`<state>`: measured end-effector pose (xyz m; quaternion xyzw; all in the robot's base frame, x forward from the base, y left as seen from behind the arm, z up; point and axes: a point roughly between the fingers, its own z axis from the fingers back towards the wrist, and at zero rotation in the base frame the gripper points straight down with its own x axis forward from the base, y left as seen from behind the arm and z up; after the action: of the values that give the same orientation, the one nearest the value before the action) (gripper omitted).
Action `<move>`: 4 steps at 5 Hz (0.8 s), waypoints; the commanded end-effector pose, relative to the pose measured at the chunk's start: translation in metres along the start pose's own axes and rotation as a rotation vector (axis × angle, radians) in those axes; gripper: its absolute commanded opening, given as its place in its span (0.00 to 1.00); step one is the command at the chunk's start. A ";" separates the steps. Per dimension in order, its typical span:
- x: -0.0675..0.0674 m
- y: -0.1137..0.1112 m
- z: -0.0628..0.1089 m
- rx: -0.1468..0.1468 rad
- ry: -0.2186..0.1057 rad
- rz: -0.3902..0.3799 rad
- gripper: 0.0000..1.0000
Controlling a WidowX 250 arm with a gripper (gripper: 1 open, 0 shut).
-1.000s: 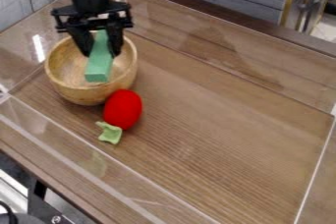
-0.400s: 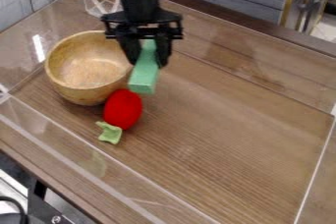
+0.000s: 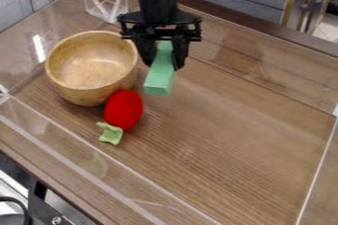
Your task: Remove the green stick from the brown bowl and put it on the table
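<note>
The green stick (image 3: 162,74), a flat mint-green block, hangs upright just right of the brown bowl (image 3: 90,67), a little above the table (image 3: 238,120). My gripper (image 3: 164,49) is shut on its upper end, black fingers on either side. The round tan bowl holds nothing that shows. The stick's lower end sits close to the tabletop; I cannot tell if it touches.
A red ball (image 3: 125,109) rests just in front of the bowl, with a small pale green scrap (image 3: 113,136) beside it. Clear plastic walls (image 3: 40,130) line the table's edges. A metal frame (image 3: 311,7) stands beyond the far right.
The gripper has lifted the green stick out of the bowl and carried it to the right, past the rim, to a spot over the table.
</note>
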<state>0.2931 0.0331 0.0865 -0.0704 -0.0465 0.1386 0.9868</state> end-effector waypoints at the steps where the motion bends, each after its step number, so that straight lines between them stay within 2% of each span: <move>1: 0.005 -0.014 0.027 -0.012 -0.062 -0.123 0.00; 2: 0.001 -0.022 0.034 -0.018 -0.052 -0.227 0.00; 4: -0.002 -0.039 0.021 -0.005 -0.060 -0.256 0.00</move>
<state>0.2952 -0.0001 0.0999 -0.0642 -0.0620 0.0164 0.9959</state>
